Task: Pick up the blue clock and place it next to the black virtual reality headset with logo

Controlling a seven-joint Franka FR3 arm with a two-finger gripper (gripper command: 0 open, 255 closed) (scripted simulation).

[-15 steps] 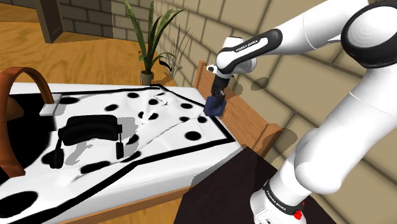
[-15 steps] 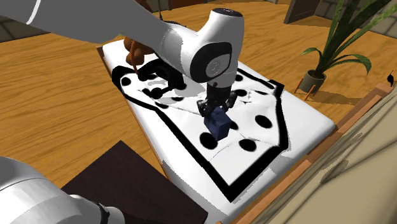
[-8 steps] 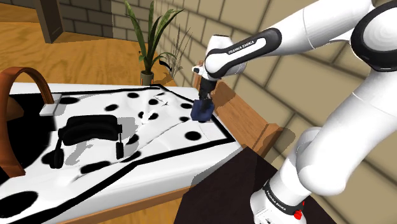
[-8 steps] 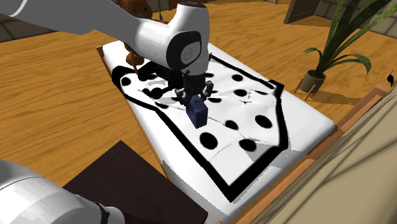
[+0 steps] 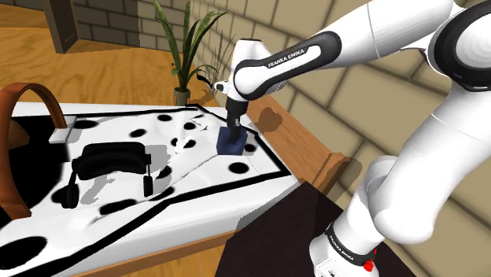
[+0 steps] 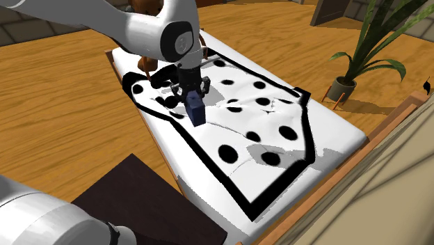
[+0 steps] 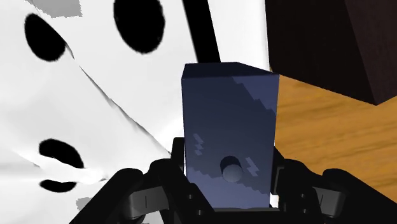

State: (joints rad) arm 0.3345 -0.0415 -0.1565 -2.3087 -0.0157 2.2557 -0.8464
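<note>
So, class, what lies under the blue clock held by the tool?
The blue clock, clasped by the tool, hangs over the white bedcover with black spots. The clock itself hides the patch straight beneath; whether they touch cannot be told.

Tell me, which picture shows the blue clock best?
The wrist view. The blue clock sits big and close there, clasped by the end effector. The shoulder view and the second exterior view show it small, below the arm, over the spotted cover.
</note>
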